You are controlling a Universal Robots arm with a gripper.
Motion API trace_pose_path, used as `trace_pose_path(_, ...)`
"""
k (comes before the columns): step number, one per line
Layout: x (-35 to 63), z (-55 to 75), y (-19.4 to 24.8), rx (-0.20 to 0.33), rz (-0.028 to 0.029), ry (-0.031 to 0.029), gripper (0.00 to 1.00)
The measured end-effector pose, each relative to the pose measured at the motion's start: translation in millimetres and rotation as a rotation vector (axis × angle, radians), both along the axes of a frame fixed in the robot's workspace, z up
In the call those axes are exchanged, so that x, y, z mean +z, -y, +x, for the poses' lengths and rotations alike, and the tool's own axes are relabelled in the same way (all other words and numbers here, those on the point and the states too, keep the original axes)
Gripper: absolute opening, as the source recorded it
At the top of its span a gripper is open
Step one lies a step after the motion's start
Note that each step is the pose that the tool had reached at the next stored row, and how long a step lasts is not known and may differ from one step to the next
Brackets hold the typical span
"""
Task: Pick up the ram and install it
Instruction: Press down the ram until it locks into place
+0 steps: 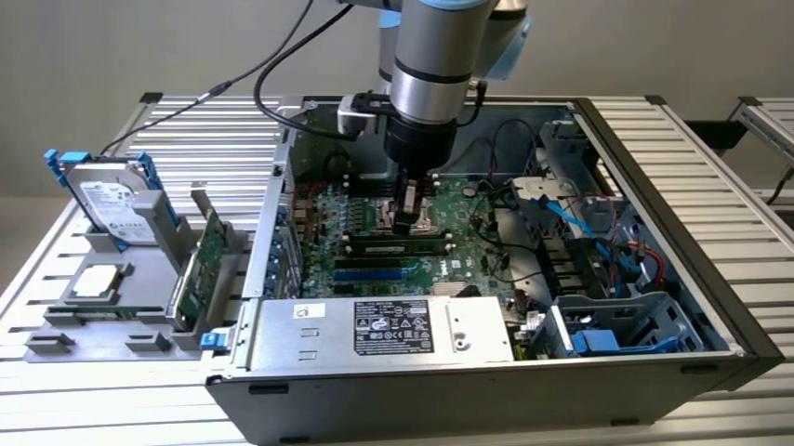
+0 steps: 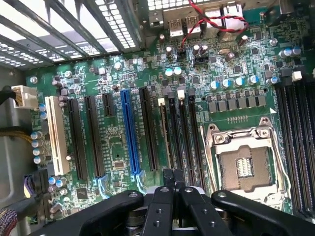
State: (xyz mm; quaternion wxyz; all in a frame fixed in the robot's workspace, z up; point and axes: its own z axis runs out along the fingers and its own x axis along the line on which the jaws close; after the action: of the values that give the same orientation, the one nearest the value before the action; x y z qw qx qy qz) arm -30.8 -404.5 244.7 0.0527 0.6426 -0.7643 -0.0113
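The ram (image 1: 397, 247) is a long narrow green stick with dark chips, standing in a memory slot on the motherboard (image 1: 372, 209) inside the open computer case. In the wrist view the ram (image 2: 164, 135) shows edge-on, in a slot beside the CPU socket (image 2: 243, 164). My gripper (image 1: 414, 216) reaches down into the case. It is shut, fingertips together right at the stick's top edge. The same gripper (image 2: 172, 176) appears in the wrist view partway along that edge. Whether the tips touch the stick I cannot tell.
A grey holder (image 1: 99, 321) outside the case, on the exterior view's left, carries a silver hard drive (image 1: 110, 200) and a green expansion card (image 1: 205, 265). The power supply (image 1: 385, 330), cables (image 1: 564, 209) and a drive cage (image 1: 620, 325) crowd the case.
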Motion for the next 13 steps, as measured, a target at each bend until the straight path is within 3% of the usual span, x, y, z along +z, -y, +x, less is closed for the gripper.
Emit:
trace_pose_path(5, 0.4, 0.1, 0.0, -0.046, -0.0128, 0.0000, 0.11)
trace_pose_path(13, 0.4, 0.0, 0.0, -0.119, -0.0382, 0.0014, 0.11)
